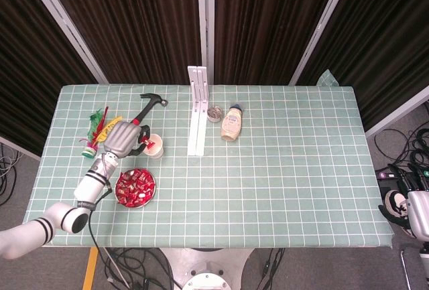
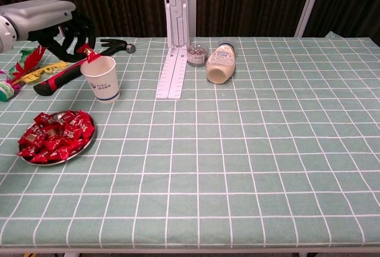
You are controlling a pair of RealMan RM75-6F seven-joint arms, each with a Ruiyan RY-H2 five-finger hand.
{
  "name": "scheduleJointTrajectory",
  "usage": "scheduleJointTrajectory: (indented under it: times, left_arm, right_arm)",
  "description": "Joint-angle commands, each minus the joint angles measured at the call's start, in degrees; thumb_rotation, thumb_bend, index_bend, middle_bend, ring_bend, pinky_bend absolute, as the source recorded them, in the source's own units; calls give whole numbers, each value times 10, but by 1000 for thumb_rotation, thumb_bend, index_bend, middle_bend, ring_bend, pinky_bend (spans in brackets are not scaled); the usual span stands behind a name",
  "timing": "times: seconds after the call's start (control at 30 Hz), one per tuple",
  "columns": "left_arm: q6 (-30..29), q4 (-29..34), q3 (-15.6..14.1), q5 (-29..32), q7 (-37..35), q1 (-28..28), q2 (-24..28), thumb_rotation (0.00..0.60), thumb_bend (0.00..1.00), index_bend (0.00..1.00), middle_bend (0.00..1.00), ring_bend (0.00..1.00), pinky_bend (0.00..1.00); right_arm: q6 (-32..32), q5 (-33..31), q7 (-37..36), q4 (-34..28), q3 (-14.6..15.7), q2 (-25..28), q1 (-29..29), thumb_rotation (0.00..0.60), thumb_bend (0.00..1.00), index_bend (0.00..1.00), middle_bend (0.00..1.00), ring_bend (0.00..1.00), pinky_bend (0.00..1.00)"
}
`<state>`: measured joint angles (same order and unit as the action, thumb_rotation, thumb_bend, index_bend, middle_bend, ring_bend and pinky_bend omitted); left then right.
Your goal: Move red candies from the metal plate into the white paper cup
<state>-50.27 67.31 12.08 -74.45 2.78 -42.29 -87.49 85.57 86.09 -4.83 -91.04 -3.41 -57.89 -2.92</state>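
On the green checked tablecloth (image 2: 249, 150), the left hand (image 2: 70, 33) is pinching a red wrapped candy (image 2: 89, 51) just above the near-left rim of the white paper cup (image 2: 101, 78), while the round metal plate (image 2: 81, 148) of remaining candies is sitting nearer the robot.

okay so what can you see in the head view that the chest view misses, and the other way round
Only the head view shows the left arm reaching up from the table's near edge, and the right hand parked off the table's right side. Both views show the red candy pinched in the left hand above the cup's rim. Both show the white paper cup, the metal plate of candies, the hammer and the bottle.
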Motion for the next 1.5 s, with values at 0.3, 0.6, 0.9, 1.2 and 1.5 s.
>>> scheduleJointTrajectory:
  times: [0.3, 0.6, 0.9, 1.2, 1.5]
  left_arm:
    - [16, 24, -11, 19, 20, -8, 10, 600, 497, 367, 441, 399, 1000]
    - [-111, 121, -43, -27, 20, 65, 65, 600, 402, 306, 387, 360, 1000]
    - [-152, 184, -135, -78, 79, 133, 94, 600, 215, 334, 417, 361, 1000]
    - [-105, 148, -155, -61, 134, 138, 58, 600, 205, 335, 418, 361, 1000]
    - [-77, 132, -152, -42, 160, 133, 53, 600, 216, 343, 423, 361, 1000]
  right_arm:
    - [-5, -1, 0, 0, -1, -1, -3, 600, 96, 119, 216, 80, 282]
    - [-5, 3, -1, 0, -2, 0, -6, 600, 97, 119, 216, 80, 284]
    - [-6, 12, -4, 1, 0, -2, -9, 600, 97, 119, 216, 80, 288]
    - [-1, 13, -2, -2, 1, 1, -6, 600, 97, 119, 216, 80, 294]
    - [-2, 14, 3, -6, 1, 0, -7, 600, 96, 119, 216, 81, 298]
